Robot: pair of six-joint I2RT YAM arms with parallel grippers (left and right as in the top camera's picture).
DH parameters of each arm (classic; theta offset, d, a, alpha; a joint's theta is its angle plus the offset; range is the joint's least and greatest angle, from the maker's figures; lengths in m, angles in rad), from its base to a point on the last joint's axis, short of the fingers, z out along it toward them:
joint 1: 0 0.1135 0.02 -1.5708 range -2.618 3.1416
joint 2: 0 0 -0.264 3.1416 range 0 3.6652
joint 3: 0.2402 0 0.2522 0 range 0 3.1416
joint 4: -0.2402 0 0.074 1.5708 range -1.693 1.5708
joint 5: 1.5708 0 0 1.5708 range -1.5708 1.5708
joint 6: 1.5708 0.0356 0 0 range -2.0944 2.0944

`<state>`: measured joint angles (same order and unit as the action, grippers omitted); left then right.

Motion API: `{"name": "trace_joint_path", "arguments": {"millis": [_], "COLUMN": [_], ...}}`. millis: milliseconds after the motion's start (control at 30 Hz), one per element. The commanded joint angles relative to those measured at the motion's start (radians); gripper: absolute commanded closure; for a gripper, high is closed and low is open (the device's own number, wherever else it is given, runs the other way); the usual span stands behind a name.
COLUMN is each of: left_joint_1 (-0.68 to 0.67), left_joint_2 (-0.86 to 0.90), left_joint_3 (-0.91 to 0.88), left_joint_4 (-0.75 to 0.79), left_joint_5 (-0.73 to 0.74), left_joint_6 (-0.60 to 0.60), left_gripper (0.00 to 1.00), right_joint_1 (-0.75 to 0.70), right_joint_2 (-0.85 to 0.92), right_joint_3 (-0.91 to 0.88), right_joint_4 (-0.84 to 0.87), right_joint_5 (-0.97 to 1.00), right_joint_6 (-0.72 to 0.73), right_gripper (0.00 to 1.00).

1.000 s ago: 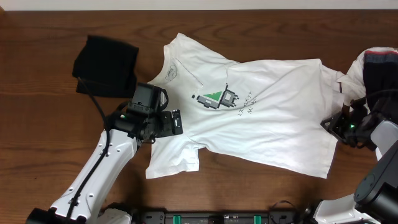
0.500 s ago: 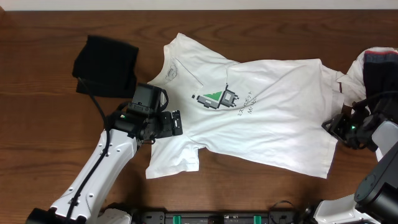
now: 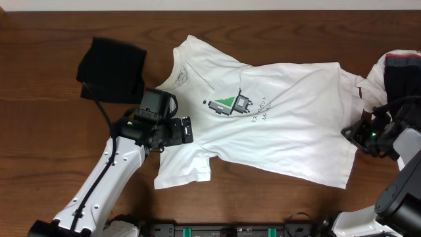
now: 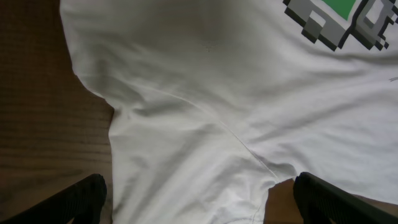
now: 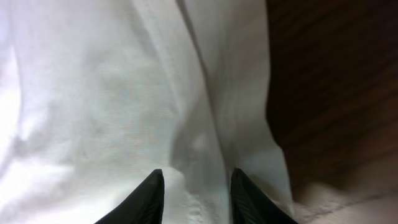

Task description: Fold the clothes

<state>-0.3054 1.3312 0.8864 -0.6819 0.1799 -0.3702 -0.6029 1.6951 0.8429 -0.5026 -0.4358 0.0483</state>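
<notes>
The clothes are chiefly a large white T-shirt [image 3: 276,131] spread face up, its green-and-black pixel print [image 3: 228,103] near the chest. My left gripper [image 3: 187,130] hovers open over the shirt's near-left sleeve; in the left wrist view that sleeve [image 4: 205,93] lies between the wide-apart fingers [image 4: 87,196]. My right gripper [image 3: 355,135] is at the shirt's right edge. In the right wrist view its fingers [image 5: 152,199] stand narrowly apart, astride a raised fold of white cloth [image 5: 205,124].
A folded black garment [image 3: 112,69] lies at the back left. A white-and-dark garment [image 3: 395,69] is heaped at the far right, just behind the right arm. Bare brown table [image 3: 39,145] surrounds the shirt.
The right gripper's jaws narrowed slightly over the fold. The shirt and the left arm have not moved.
</notes>
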Motion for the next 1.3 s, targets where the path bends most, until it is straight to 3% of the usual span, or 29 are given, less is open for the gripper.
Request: {"name": "trace_joint_path", "arguments": {"millis": [0,433,567,633,767,1067,1200,1267], "left_joint_1": [-0.004,-0.004,-0.004,-0.004,-0.004,-0.004,-0.004,-0.004], "left_joint_2": [-0.011,-0.011,-0.011,-0.011,-0.011,-0.011,-0.011,-0.011], "left_joint_3": [-0.004,-0.004,-0.004,-0.004,-0.004,-0.004,-0.004,-0.004], "left_joint_4": [-0.005,-0.006,-0.006,-0.006,-0.005,-0.005,-0.005,-0.005], "left_joint_5": [-0.01,-0.009,-0.01,-0.01,-0.01,-0.01,-0.014,-0.014], "left_joint_6": [-0.009,-0.009,-0.009,-0.009,-0.009,-0.009,-0.009,-0.009], "left_gripper": [0.02,0.02,0.02,0.02,0.02,0.02,0.02,0.02], "right_joint_1": [0.002,-0.001,-0.001,-0.001,0.0,0.001,0.002,0.002], "right_joint_2": [0.007,0.007,0.007,0.007,0.007,0.007,0.007,0.007], "right_joint_3": [-0.007,-0.007,-0.007,-0.007,-0.009,-0.027,-0.055,-0.062], "right_joint_4": [0.009,0.04,0.041,0.04,0.039,0.055,0.101,0.113], "right_joint_5": [-0.079,-0.174,-0.172,-0.164,-0.119,-0.099,-0.1,-0.1], "right_joint_6": [-0.005,-0.064,-0.064,-0.064,-0.064,-0.063,-0.05,-0.041], "right_gripper": [0.66,0.67,0.83,0.85,0.75,0.75,0.8,0.89]}}
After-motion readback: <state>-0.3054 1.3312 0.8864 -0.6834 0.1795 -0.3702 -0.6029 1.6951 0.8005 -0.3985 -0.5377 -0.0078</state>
